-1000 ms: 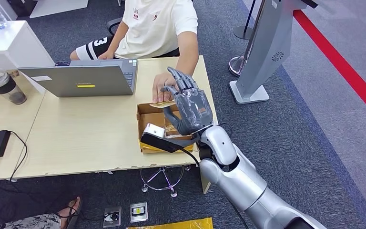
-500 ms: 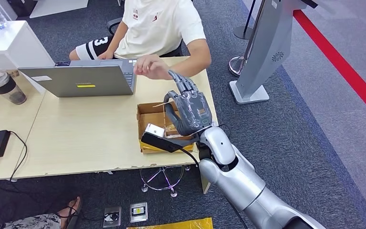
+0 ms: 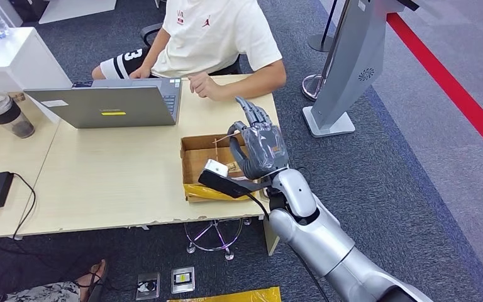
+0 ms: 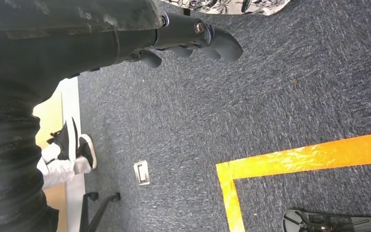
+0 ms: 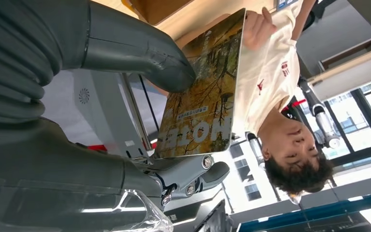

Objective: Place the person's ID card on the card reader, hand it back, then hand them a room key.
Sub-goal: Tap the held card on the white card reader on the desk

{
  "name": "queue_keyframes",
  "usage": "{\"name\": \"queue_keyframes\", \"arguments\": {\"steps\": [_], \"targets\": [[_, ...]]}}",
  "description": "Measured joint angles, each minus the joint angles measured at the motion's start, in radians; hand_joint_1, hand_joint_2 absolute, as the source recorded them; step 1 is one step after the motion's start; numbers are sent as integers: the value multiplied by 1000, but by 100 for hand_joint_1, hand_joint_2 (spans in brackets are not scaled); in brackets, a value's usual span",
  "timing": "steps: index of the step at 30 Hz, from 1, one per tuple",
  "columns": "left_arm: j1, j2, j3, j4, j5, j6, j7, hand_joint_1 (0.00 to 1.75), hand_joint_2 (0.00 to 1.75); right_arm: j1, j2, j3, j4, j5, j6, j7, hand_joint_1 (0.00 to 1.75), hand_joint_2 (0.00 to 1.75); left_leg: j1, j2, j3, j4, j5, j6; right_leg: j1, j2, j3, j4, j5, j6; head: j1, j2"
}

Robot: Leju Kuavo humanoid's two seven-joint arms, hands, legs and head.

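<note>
While the right hand [image 3: 256,150] hovers over the cardboard box [image 3: 195,146] at the counter [image 3: 107,170] edge, we note it pinches a hotel-printed card [image 5: 204,87] between thumb and fingers, which we judge to be the room key. The person's hand [image 3: 202,85] rests apart by the laptop [image 3: 110,106], so the handover looks not yet done. The left hand [image 4: 193,41] hangs by the floor, fingers curled, holding nothing.
</note>
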Motion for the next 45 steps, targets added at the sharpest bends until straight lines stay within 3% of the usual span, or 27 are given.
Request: {"name": "queue_keyframes", "arguments": {"steps": [6,14,20,33,45], "targets": [[0,0,0,0,3,3,1,0,175,10,-14,-23,24,-64,-49,0,174,175,0,0,0,0,0,0,0,1,0,0,0,0,0,0],[0,0,0,0,-5,4,3,0,175,54,-57,-95,75,-168,-134,8,175,175,0,1,0,0,0,0,0,1,0,0,0,0,0,0],[1,0,0,0,11,24,21,0,175,87,-84,-144,187,-291,-203,-54,175,175,0,1,0,0,0,0,0,1,0,0,0,0,0,0],[1,-3,2,0,27,48,39,0,175,111,-81,-156,388,-352,-218,-81,175,175,0,1,0,0,0,0,0,1,0,0,0,0,0,0],[0,-11,3,0,41,70,57,0,175,144,-35,-156,481,-362,-211,-117,175,175,0,1,0,0,0,0,0,1,0,0,0,0,0,0]]}}
